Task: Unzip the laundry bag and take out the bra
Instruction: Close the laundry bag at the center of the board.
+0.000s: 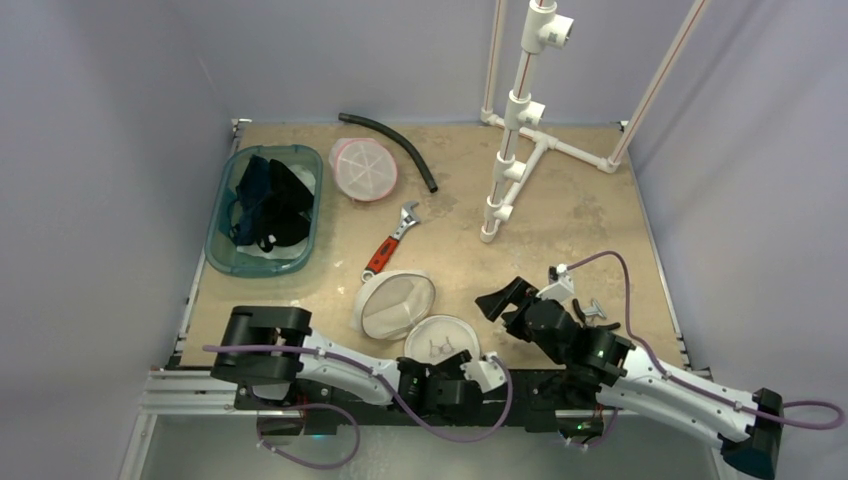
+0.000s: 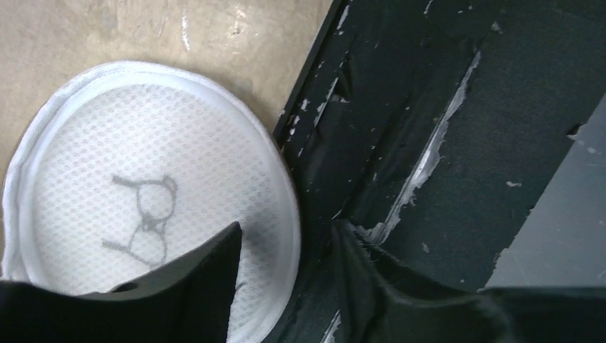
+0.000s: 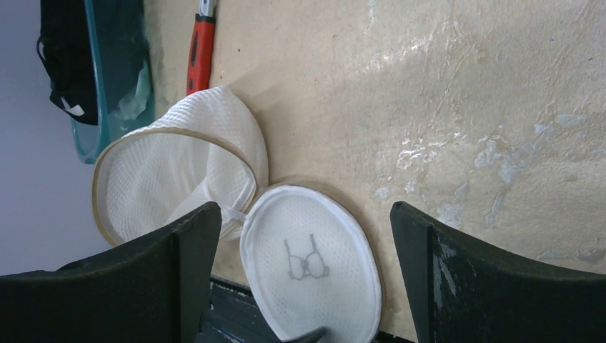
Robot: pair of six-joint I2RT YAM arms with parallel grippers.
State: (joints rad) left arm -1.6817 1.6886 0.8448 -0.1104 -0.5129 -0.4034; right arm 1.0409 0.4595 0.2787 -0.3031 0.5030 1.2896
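Note:
The white mesh laundry bag (image 1: 395,303) lies unzipped near the table's front edge. Its round lid (image 1: 440,340), printed with a bra outline, is flipped flat toward me. Pale folded fabric shows inside the bag (image 3: 164,179); I cannot tell whether it is the bra. My left gripper (image 2: 287,223) straddles the lid's near rim, one finger over the mesh lid (image 2: 143,164), the other over the black base plate, with a gap between them. My right gripper (image 3: 304,214) hangs open above the table to the right of the lid (image 3: 314,264), holding nothing.
A teal bin (image 1: 225,250) at the left holds black garments (image 1: 268,200). Behind the bag lie a red-handled wrench (image 1: 390,245), a pink round mesh bag (image 1: 364,168) and a black hose (image 1: 395,140). A white pipe frame (image 1: 515,150) stands back right.

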